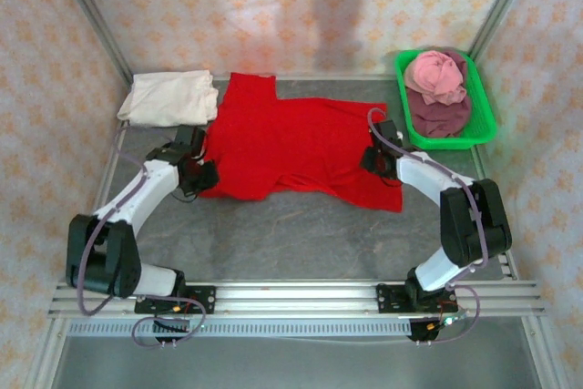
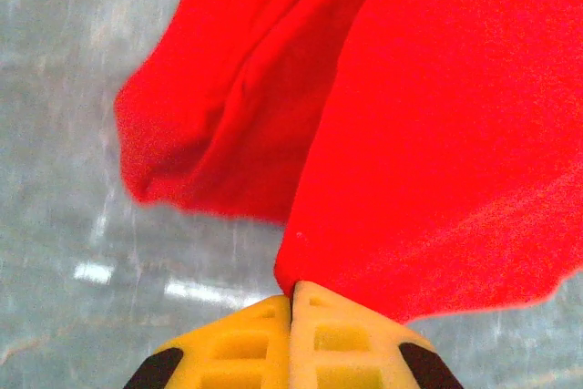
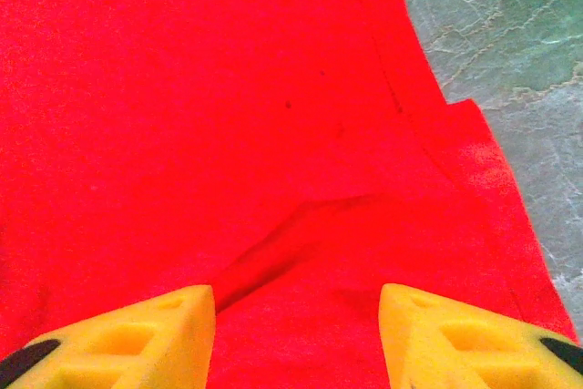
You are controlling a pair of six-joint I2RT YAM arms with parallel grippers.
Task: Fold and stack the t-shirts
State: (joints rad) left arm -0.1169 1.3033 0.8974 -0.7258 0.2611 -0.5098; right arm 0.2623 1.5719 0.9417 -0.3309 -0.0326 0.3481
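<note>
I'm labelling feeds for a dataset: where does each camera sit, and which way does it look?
Top external: above and behind the bases, looking down on the table; both arms, left gripper and right gripper at either side of the red t-shirt.
Left wrist: on the left arm, facing down; fingers shut on red cloth.
Right wrist: likewise on the right arm; fingers open over it.
Shared: the red t-shirt.

I read this as a robot lab booth: left arm [image 1: 137,198] & right arm [image 1: 455,211] bolted to an alu rail [image 1: 301,298] by a grey table [image 1: 301,239], w/ patterned backdrop walls [image 1: 273,6] on metal posts [image 1: 91,15].
</note>
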